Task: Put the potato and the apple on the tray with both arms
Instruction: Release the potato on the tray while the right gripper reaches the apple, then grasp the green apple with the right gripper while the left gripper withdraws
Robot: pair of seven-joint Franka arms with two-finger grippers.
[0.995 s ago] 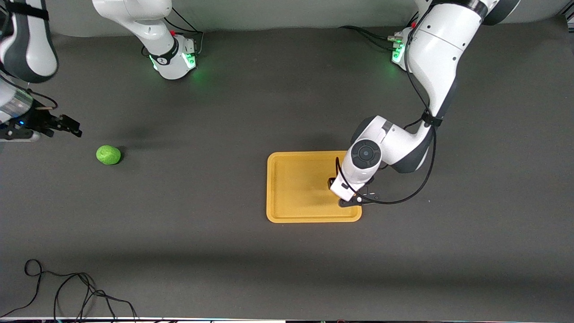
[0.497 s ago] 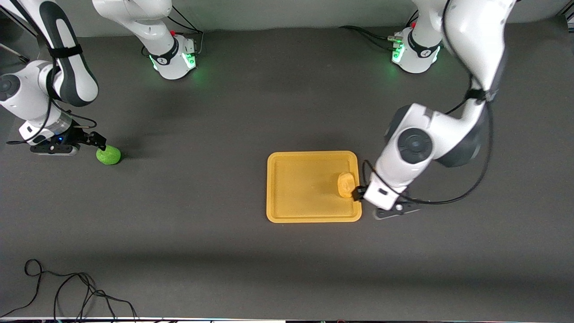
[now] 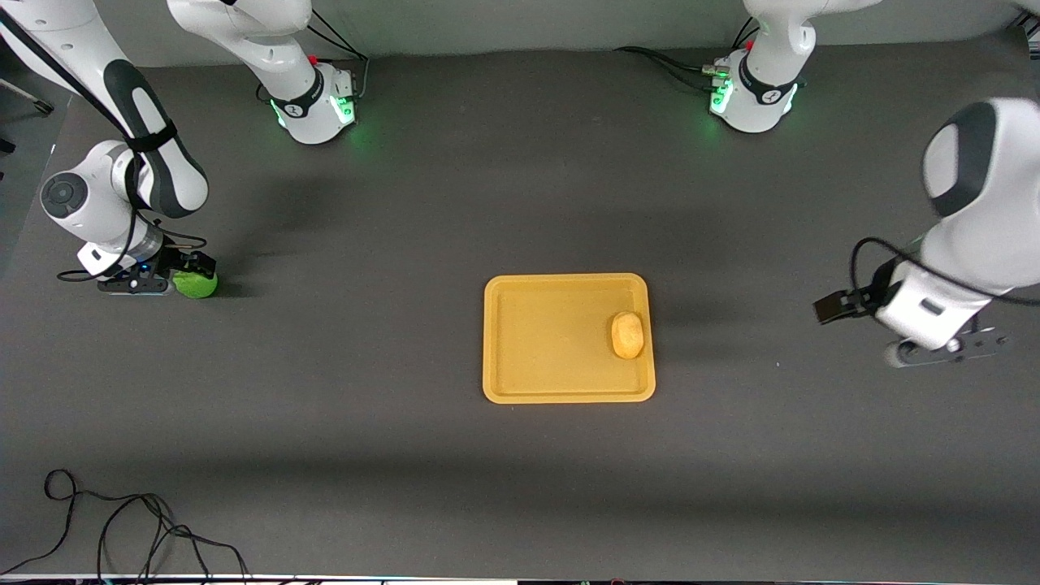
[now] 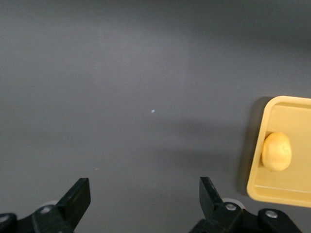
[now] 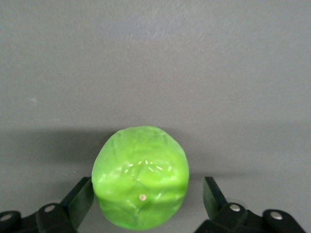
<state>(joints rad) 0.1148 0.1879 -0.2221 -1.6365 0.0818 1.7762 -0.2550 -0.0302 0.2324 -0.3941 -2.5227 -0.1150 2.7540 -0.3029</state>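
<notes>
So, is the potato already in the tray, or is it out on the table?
In. The potato lies inside the tray, beside the rim toward the left arm's end; the open left gripper is away from it.

Small yellow-orange oval potato (image 3: 627, 335) in the flat rectangular yellow-orange plastic tray (image 3: 536, 341) mid-counter, against the rim toward the left arm's end, small bright green round apple (image 3: 196, 284) on the dark grey counter (image 3: 406, 203) well apart, toward the right arm's end

Matt, finely grained yellow-orange plastic being shown by the tray (image 3: 552, 382), matt bumpy skin by the potato (image 3: 627, 335), faintly glossy, veined green surface by the apple (image 5: 140, 189), matt dark grey covering by the table (image 3: 504, 203)
</notes>
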